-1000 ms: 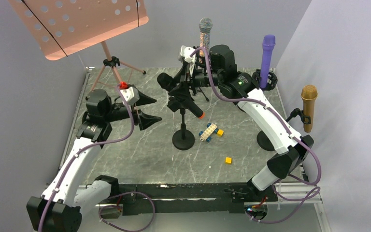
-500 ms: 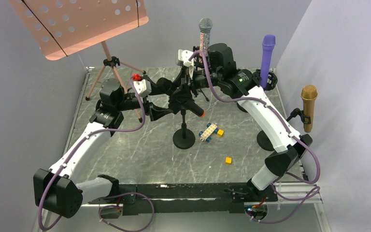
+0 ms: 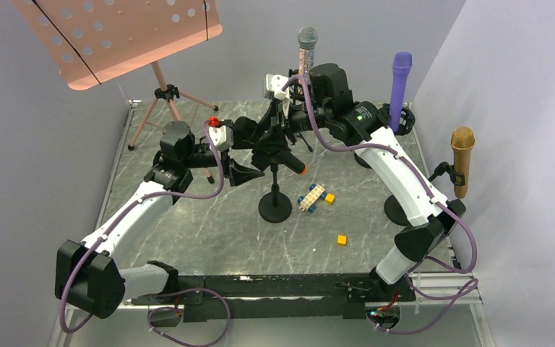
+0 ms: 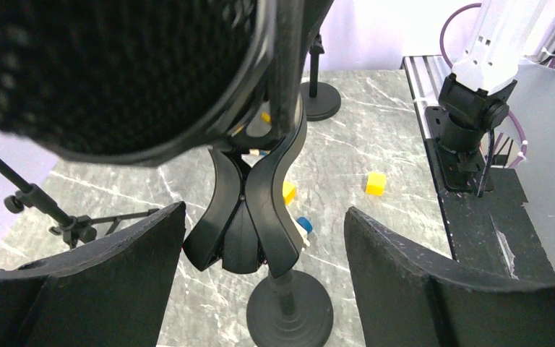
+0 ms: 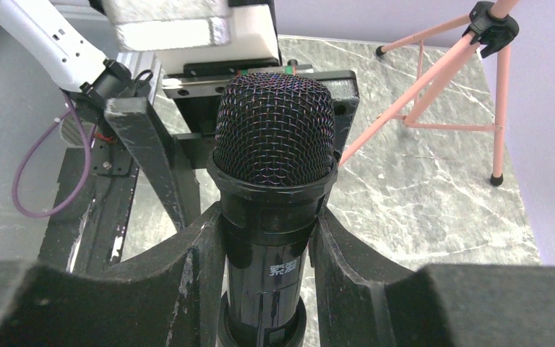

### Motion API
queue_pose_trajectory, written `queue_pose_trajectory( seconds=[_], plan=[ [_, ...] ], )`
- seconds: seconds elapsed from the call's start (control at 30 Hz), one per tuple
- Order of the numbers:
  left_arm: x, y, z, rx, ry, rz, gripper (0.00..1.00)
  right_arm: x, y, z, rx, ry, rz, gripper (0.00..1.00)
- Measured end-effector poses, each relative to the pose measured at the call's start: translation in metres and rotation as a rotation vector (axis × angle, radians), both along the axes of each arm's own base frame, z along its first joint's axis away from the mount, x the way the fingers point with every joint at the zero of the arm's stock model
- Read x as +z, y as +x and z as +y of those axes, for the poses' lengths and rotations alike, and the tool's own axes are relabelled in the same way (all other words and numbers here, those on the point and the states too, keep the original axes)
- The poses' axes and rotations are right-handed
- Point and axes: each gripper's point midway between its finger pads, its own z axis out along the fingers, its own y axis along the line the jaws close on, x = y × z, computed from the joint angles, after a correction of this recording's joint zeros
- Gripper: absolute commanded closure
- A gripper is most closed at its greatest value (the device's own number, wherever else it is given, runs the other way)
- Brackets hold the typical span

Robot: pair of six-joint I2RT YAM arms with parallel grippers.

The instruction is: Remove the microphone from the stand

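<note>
A black microphone (image 3: 271, 148) with an orange tail lies tilted in the clip (image 4: 249, 210) of a short black stand (image 3: 274, 208) at mid-table. My right gripper (image 3: 280, 129) is shut on its body just below the mesh head (image 5: 274, 137), with a finger pressed on each side in the right wrist view (image 5: 267, 264). My left gripper (image 3: 244, 154) stands open at the head end. In the left wrist view its jaws (image 4: 264, 260) stand wide on either side of the clip, with the head (image 4: 115, 72) close above them. They touch nothing.
A pink music stand (image 3: 130, 36) stands at the back left. Silver (image 3: 307, 47), purple (image 3: 400, 79) and gold (image 3: 462, 159) microphones stand at the back and right. A toy brick piece (image 3: 314, 196) and a yellow cube (image 3: 341, 239) lie beside the stand's base.
My left arm has swung right from the table's left side, bringing its open jaws up to the microphone's head. My right gripper has stayed at the microphone and closed in slightly.
</note>
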Motion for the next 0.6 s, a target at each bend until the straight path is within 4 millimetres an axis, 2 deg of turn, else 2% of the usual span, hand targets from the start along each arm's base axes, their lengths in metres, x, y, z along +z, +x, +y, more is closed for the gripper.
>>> queue_pose_trajectory(
  seconds=[0.1,0.2,0.3,0.43,0.47,0.6],
  plan=[
    [-0.007,0.002,-0.001,0.001,0.007,0.019,0.28,0.000,0.000,0.000,0.004,0.001,-0.001,1.00],
    [-0.011,0.003,-0.001,0.001,0.010,0.033,0.41,0.000,0.000,-0.001,0.008,0.003,0.000,1.00],
    [-0.012,0.005,-0.001,0.007,0.009,0.038,0.62,0.000,0.000,-0.001,0.013,0.004,-0.001,1.00],
    [-0.013,0.004,-0.002,0.001,0.003,0.082,0.95,-0.002,0.000,-0.001,0.009,0.001,0.009,1.00],
    [-0.014,0.004,-0.003,-0.001,0.001,0.101,1.00,-0.004,0.001,-0.001,0.006,-0.001,0.017,1.00],
    [-0.013,0.005,-0.003,0.004,-0.014,0.128,1.00,-0.004,0.002,-0.002,-0.008,0.002,0.042,1.00]
  ],
)
